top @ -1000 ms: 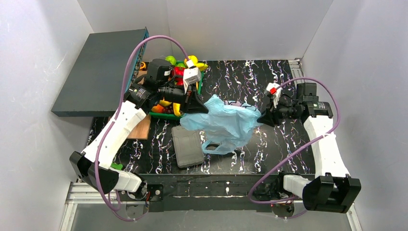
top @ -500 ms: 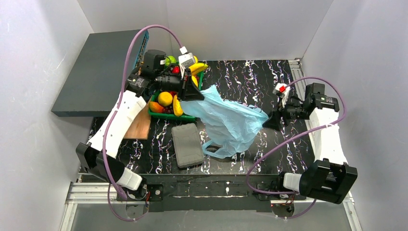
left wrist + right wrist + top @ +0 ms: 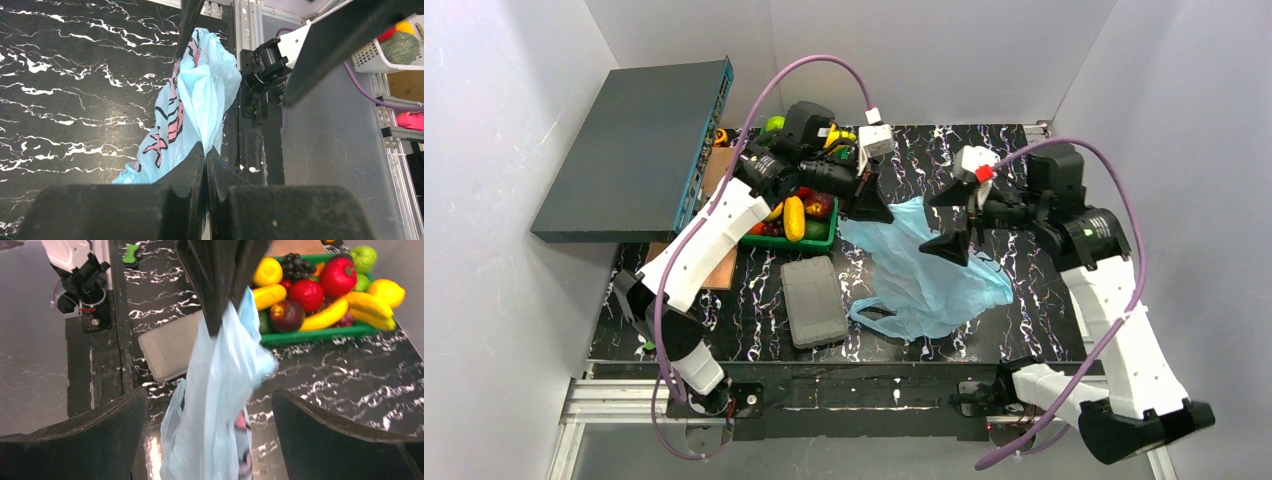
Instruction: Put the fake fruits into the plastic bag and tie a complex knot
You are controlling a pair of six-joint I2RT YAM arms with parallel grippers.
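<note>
The plastic bag (image 3: 934,275) is light blue and crinkly; it hangs from one edge and trails onto the black table. My left gripper (image 3: 870,208) is shut on that top edge, and the left wrist view shows the plastic (image 3: 195,100) pinched between the shut jaws of the left gripper (image 3: 205,150). My right gripper (image 3: 929,228) hovers open just right of it. In the right wrist view the bag (image 3: 220,405) hangs between the wide-apart fingers of the right gripper (image 3: 210,391), touching neither. The fake fruits (image 3: 320,290) lie piled in the green tray (image 3: 819,240). No knot shows.
A grey ribbed case (image 3: 814,300) lies in front of the tray. A dark slab with a blue edge (image 3: 634,140) fills the back left, with a wooden board (image 3: 714,262) below it. A small green object (image 3: 131,252) sits near the left arm's base. White walls surround the table.
My right gripper has opened and let go of the bag's right edge, then swung up and left toward the left gripper. The left gripper has carried the bag's edge rightward, off the tray.
</note>
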